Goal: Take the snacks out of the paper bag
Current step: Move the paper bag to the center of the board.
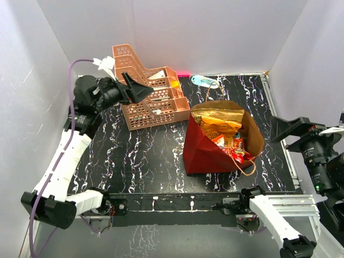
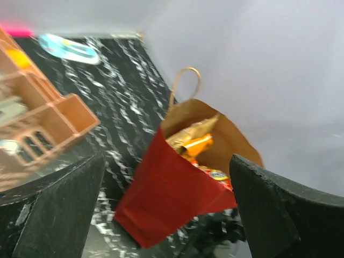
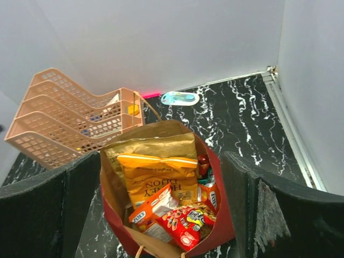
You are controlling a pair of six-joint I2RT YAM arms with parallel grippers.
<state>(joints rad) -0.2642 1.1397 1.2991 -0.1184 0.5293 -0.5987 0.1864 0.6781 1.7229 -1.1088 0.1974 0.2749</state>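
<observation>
1. Snacks (image 3: 161, 188) are all inside the paper bag (image 1: 201, 148). It stands mouth-up, just below and ahead of the R gripper (image 3: 153, 161), framed between its fingers.
2. Both hands are spread wide w/ nothing held. The L gripper (image 1: 141, 91) hangs high, well apart from the bag, which lies ahead of it and to its right.
3. Step in hand, as I read it: first pick. The tan-gold chip bag (image 3: 153, 161) stands tallest, its top edge near the bag's mouth, so I'd take it w/ the R hand.
4. I'd come straight down, pinch the sealed top seam rather than the puffed belly, then lift vertically. The foil looks slick and prob slips otherwise.
5. The red packet (image 3: 188, 220) and the small orange ones sit lower, nearest the R hand. I'd do those after.
6. The bag looks light and may ride up w/ the packet. The L hand could pin the rim on its side.
7. A twine handle (image 1: 247, 169) loops out on the R hand's near side. I'd keep the fingers clear of it.
8. The peach rack (image 1: 156, 102) sits directly under the L hand, beside the bag.
9. The small bottle (image 1: 205, 80) lies beyond the bag's far rim. It's not a snack, so I'd leave it.
10. The side wall (image 3: 317, 80) is close on the R hand's right, so little swing room there.
</observation>
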